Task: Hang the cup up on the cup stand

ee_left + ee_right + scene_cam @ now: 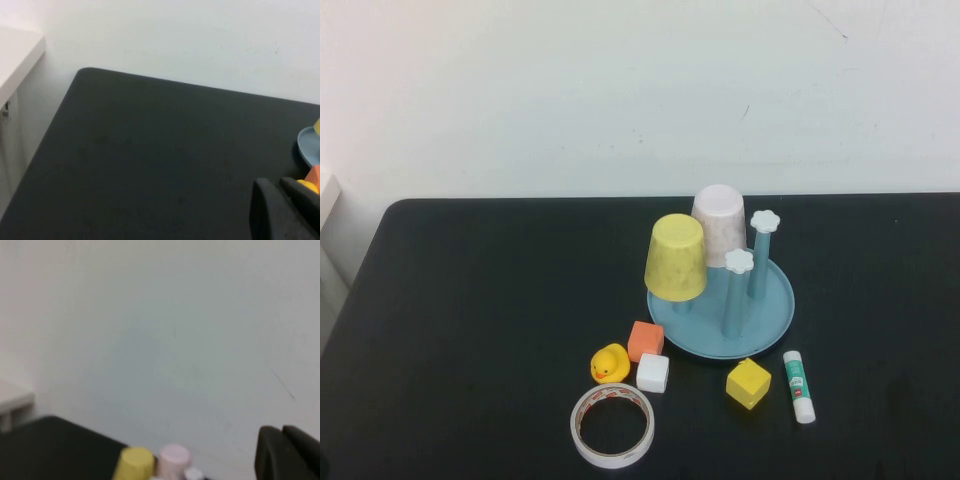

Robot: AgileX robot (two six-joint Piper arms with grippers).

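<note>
The yellow cup point(676, 257) sits upside down over a peg at the left of the light blue cup stand point(770, 310), tilted slightly. Two free pegs with white flower caps point(739, 261) stand to its right. The cup also shows in the right wrist view point(134, 464). Neither arm shows in the high view. My left gripper point(280, 187) is shut and empty, over the table left of the stand, whose rim point(307, 145) shows in the left wrist view. My right gripper point(281, 432) is shut and empty, held high and away from the stand.
A pale pink cup point(720, 222) sits upside down on a rear peg. In front of the stand lie a rubber duck point(610, 364), an orange block point(645, 340), a white block point(653, 373), a yellow block point(748, 383), a glue stick point(798, 385) and a tape roll point(612, 426).
</note>
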